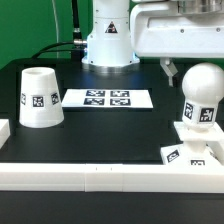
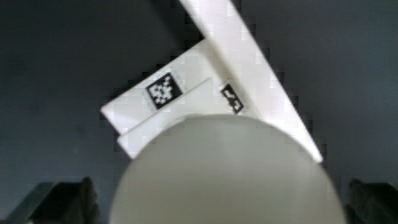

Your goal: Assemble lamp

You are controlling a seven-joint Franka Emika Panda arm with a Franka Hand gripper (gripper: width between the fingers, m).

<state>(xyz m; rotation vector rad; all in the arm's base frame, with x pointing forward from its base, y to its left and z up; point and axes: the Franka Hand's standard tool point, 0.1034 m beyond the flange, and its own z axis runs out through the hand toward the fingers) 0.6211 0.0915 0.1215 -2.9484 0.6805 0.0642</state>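
The round white plastic bulb [image 2: 222,165] stands upright on the flat square white plastic base [image 2: 143,112], its long axis vertical. The pincer [image 2: 214,205] hangs straight above it, spread wide (dark fingers [image 2: 63,200] flank the dome, apparently clear of it).

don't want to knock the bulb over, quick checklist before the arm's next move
1. Bulb standing upright on the base: ok
2. Bulb fully seated in the base: cannot tell
3. Gripper open, one finger on each side of the bulb with a gap showing: ok
4. Shade free to pick, wide end down, apart from the other parts at the exterior view's left: ok
5. Base braced against the rail: cannot tell
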